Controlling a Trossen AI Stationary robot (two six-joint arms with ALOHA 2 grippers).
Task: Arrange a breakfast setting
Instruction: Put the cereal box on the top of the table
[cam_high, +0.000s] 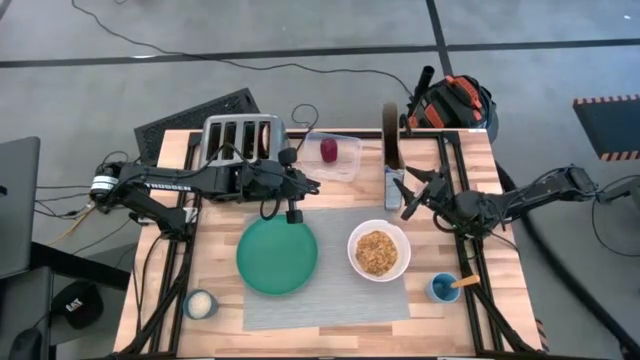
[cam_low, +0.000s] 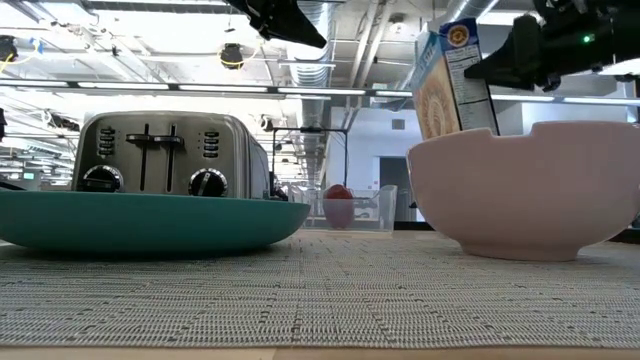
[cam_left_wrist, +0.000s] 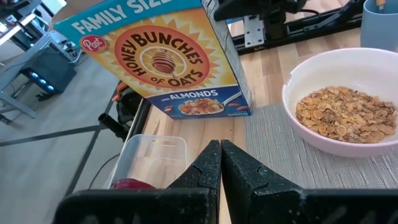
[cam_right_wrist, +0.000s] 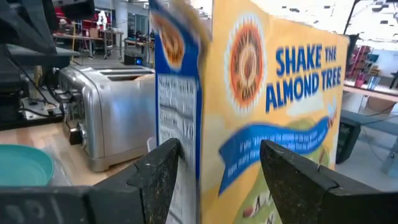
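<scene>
A: What's the surface like?

B: A light wooden table (cam_high: 330, 190) on a grey floor, with a grey rectangular woven placemat (cam_high: 330, 300) laid across its near half.

A: And what's on the mat?

B: A round teal-green plate (cam_high: 277, 256) on its left part, bare. To its right, well apart from it, a white bowl (cam_high: 379, 251) filled with tan cereal flakes.

A: The rest of the table?

B: A chrome four-slot toaster (cam_high: 243, 141) sits at the far edge. Just right of it is a clear plastic tub (cam_high: 335, 157) holding a small dark-red fruit (cam_high: 329, 150). A yellow and blue cereal box (cam_high: 393, 187) stands upright past the bowl, off the mat. There's a small blue-grey cup with something white in it at the near left corner and a small blue cup (cam_high: 443, 288) with a wooden stick in it near the right edge.

A: The arms?

B: The left gripper (cam_high: 293, 214) hangs over the mat's far edge, above the plate, its fingers (cam_left_wrist: 239, 171) pressed together on nothing. The right gripper (cam_high: 408, 207) is at the cereal box, its fingers (cam_right_wrist: 295, 171) spread to either side of the box; whether they touch it I can't tell.
</scene>
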